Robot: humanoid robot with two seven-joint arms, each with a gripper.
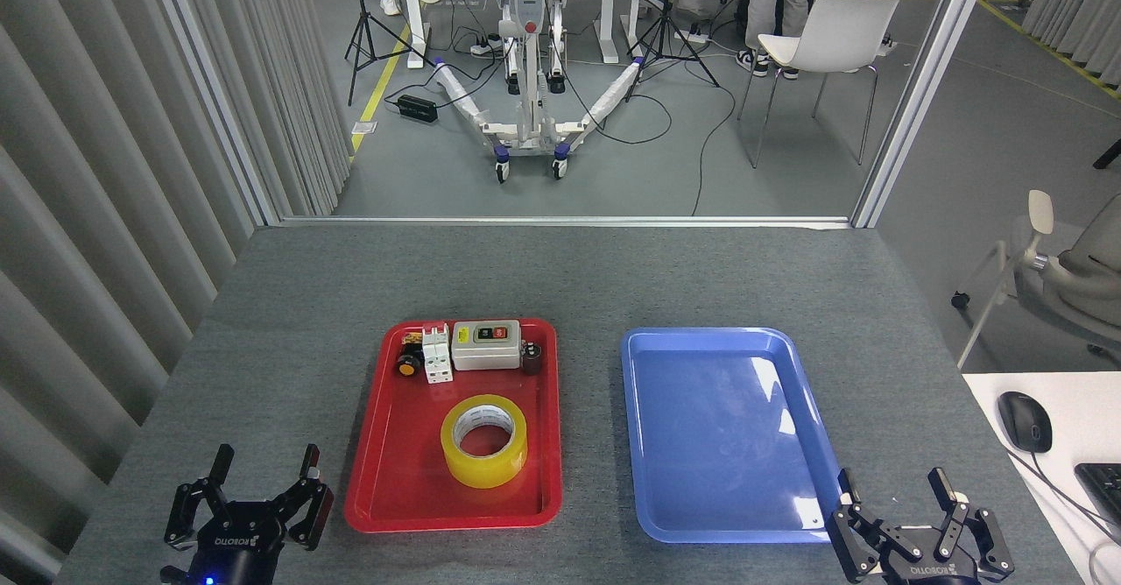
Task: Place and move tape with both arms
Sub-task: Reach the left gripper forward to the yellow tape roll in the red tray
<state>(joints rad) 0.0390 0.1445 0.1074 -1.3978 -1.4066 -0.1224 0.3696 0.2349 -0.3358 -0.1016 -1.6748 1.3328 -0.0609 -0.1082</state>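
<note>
The tape point(484, 441), a wide yellow roll with a white core, lies flat in the middle of the red tray point(377, 480). My left gripper point(263, 464) hovers at the bottom left, just left of the red tray, fingers spread open and empty. At the bottom right, my right gripper point(895, 483) stands open and empty by the near right corner of the blue tray point(727, 432). Neither gripper touches the tape.
At the back of the red tray sit a grey switch box point(486, 344), a white breaker point(437, 354), a small yellow-and-black button part point(408, 364) and a dark knob point(532, 357). The blue tray holds nothing. A mouse point(1025, 420) lies on a white desk at right.
</note>
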